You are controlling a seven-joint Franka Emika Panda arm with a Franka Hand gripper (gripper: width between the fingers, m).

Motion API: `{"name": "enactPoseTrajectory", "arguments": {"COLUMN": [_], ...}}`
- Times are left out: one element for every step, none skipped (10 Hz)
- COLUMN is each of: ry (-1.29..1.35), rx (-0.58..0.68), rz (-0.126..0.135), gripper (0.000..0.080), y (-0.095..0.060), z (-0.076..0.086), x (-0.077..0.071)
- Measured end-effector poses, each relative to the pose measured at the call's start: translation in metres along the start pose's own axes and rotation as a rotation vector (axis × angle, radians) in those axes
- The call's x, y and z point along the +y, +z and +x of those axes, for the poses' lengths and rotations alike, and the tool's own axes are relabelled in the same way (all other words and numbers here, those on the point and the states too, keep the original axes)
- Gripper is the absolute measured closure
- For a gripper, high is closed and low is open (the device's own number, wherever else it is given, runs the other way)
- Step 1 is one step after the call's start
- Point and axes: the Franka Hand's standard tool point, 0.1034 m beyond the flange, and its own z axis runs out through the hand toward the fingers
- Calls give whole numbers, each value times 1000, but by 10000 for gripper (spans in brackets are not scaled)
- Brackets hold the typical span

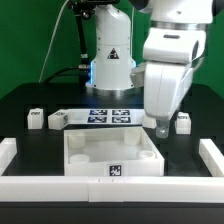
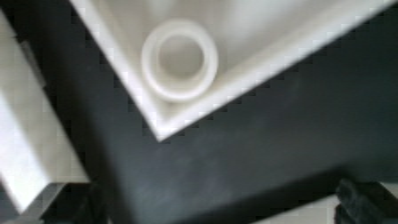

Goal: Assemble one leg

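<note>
Three small white legs show in the exterior view: one (image 1: 183, 122) just to the right of my gripper (image 1: 163, 129), and two (image 1: 36, 119) (image 1: 58, 118) at the back left. The gripper hangs low over the black table by the near right corner of the large white tray-like part (image 1: 84, 146). It holds nothing. In the wrist view the two dark fingertips (image 2: 363, 200) stand far apart with black table and part of a white rail between them (image 2: 205, 205). The tray's corner with a round socket (image 2: 182, 58) lies just ahead of them. No leg shows in the wrist view.
The marker board (image 1: 110, 115) lies behind the tray, in front of the arm's base. White rails run along the front (image 1: 60, 186), the left (image 1: 8, 150) and the right (image 1: 212, 155) of the work area. A white strip (image 2: 25, 120) shows in the wrist view.
</note>
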Motion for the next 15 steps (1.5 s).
{"name": "enactPoseTrajectory", "arguments": {"ry": [-46,-68,-58,-59,-58,-58,-65,-171,-242,-279,-340,-347,-346,-346,-346], "rx": [-3,-5,-4,-4,-4,-4,-4,12,15,13,10,7,7,7,7], "rz": [7,14,13,13,13,13,12,-13,-12,-3,1,6,6,6,6], "gripper": [150,150,150,150,150,150,150,150,150,150,150,150,150,150,150], "y": [3,6,5,5,5,5,6,11,17,20,23,25,25,25,25], "z": [-5,-12,-11,-11,-11,-11,-12,-17,-28,-37,-45,-51,-50,-50,-51], "x": [-1,-2,-2,-2,-2,-2,-2,-9,-21,-27,-30,-32,-32,-32,-32]}}
